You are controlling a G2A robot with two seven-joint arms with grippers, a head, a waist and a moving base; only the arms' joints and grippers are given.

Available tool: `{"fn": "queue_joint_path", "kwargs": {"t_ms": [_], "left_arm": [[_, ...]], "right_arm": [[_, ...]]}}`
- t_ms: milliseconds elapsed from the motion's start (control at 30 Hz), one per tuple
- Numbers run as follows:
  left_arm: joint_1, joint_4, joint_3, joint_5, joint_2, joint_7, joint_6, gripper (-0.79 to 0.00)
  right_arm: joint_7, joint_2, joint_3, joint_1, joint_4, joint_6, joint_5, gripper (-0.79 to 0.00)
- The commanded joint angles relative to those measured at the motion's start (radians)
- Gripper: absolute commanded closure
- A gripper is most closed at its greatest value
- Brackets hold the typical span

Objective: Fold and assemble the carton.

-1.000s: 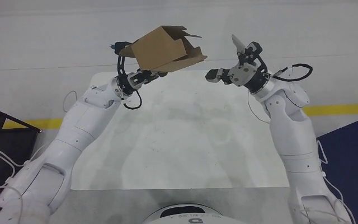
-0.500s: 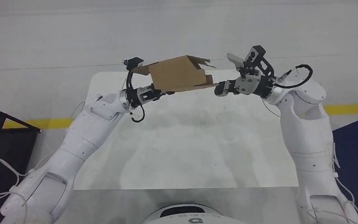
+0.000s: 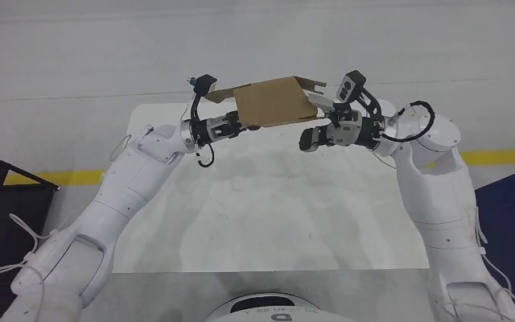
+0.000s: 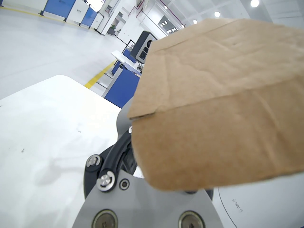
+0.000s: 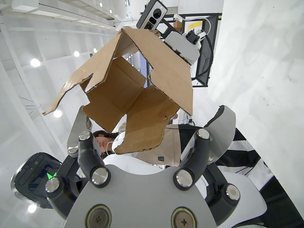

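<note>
Our right pincer [image 5: 152, 113] is wide open. A loose flap [image 5: 144, 124] of the carton [image 5: 163, 72] seems to hang between its two fingers [image 5: 82, 122], but we cannot tell if it touches them. Our left pincer [image 3: 232, 124] is closed on the other end of the carton and holds it up in the air, over the far side of the bench [image 3: 241, 209]. The open end faces the right pincer.

We think the job now is to fold that flap in. We should hold the left side steady. Then we push slow and flat, close to the crease. A hard push could squash the thin walls or twist the carton out of the left grip.
</note>
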Motion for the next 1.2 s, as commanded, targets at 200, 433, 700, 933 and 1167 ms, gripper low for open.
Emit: {"fn": "queue_joint_path", "kwargs": {"t_ms": [200,433,700,933,1167], "left_arm": [[0.002,-0.01,-0.048,-0.037,-0.007,-0.018,0.0,0.0],[0.03,-0.05,-0.088,-0.076,-0.009,-0.096,0.0,0.0],[0.01,-0.061,-0.073,-0.056,-0.02,-0.096,0.0,0.0],[-0.007,-0.028,-0.05,-0.052,-0.022,-0.096,0.0,0.0],[-0.01,-0.023,-0.039,-0.059,-0.02,-0.096,0.0,0.0]], "right_arm": [[-0.016,0.007,0.059,0.017,0.065,-0.031,0.094,-0.785],[-0.034,0.013,0.04,0.018,0.04,-0.03,0.068,-0.785],[-0.015,0.017,-0.008,0.043,0.013,-0.024,0.044,-0.785],[0.026,0.025,-0.022,0.039,-0.004,-0.036,0.037,-0.785],[0.046,0.032,-0.056,0.039,-0.015,-0.024,-0.005,-0.785]]}}
